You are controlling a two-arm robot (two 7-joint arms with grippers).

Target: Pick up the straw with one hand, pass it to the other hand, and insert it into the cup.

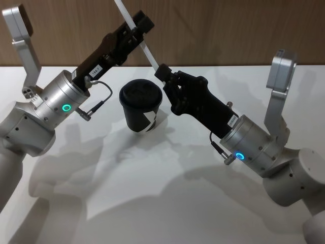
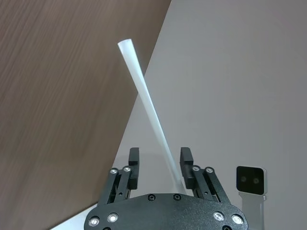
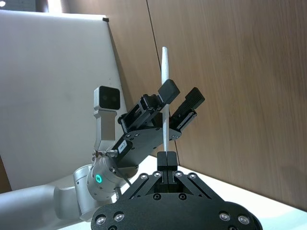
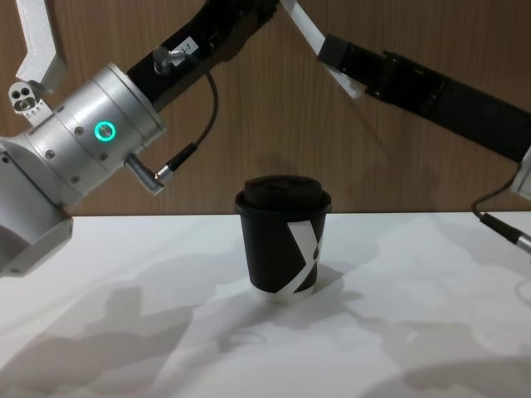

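Handover aloft above small black lidded paper cup [image 1: 141,108]: close left gripper [image 1: 138,24], spread open around thin white straw [image 1: 148,53], squarely on it before loosening right gripper [image 1: 162,71], clamped on its lower end.

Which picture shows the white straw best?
The left wrist view: the straw shows nearly whole, rising between the left claw's open fingers. The head view shows pieces either side of the left claw; the right wrist view, a thin sliver pinched in the right claw; the chest view, a bit up top.
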